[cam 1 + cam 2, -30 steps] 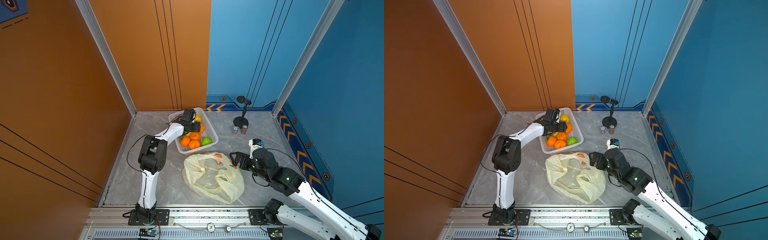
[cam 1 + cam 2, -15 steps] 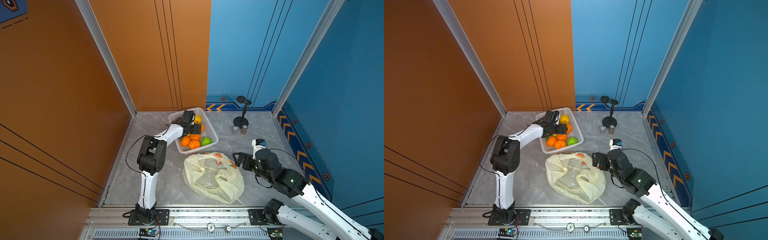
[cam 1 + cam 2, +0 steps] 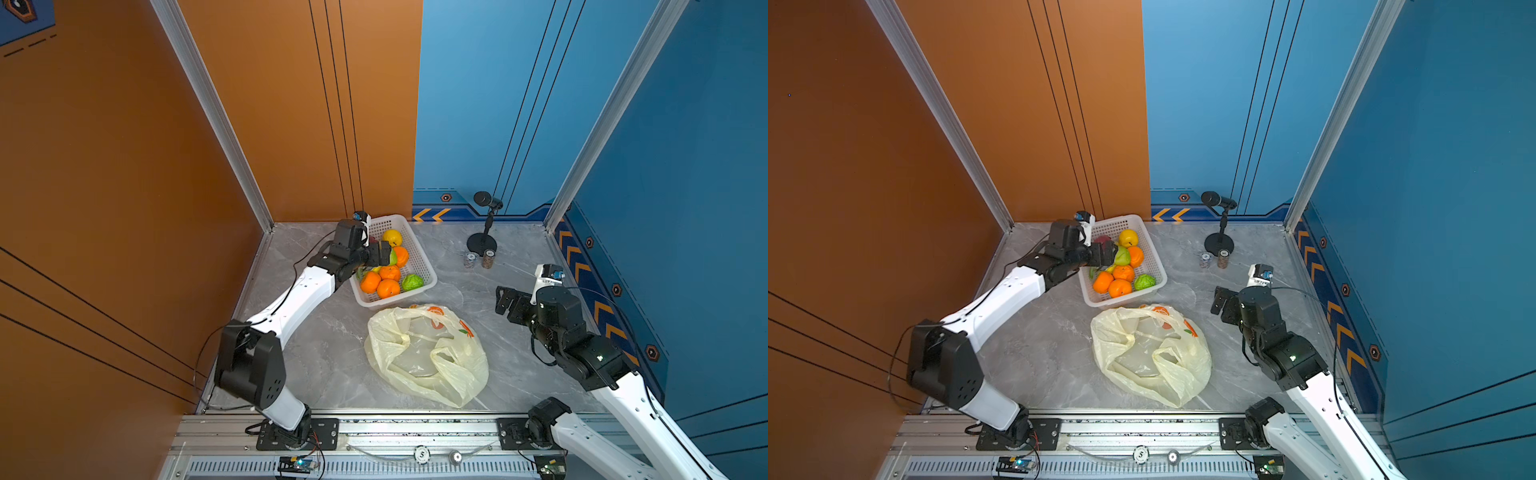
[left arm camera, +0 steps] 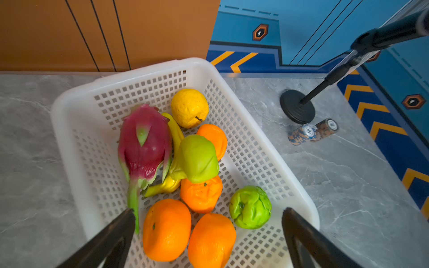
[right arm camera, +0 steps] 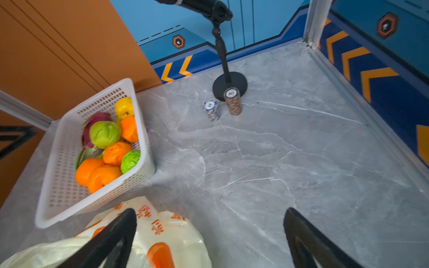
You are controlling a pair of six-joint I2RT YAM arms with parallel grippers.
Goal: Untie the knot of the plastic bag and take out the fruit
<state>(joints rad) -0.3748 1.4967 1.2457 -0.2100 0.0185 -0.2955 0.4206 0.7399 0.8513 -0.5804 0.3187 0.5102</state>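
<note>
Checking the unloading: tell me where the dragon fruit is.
In the left wrist view the dragon fruit lies in the white basket, against the banana, at the table's back left.

White basket [image 3: 384,224], microphone stand [image 3: 481,243] (two chip stacks [image 3: 488,258] beside)

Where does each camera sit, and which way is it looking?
Top views: high overhead, looking down on table, left arm, right arm, basket, plastic bag.
Left wrist: on left arm, above the fruit in the basket; left fingers show.
Right wrist: on right arm, facing basket and microphone stand; right fingers show.
Shared: every view shows the basket.
</note>
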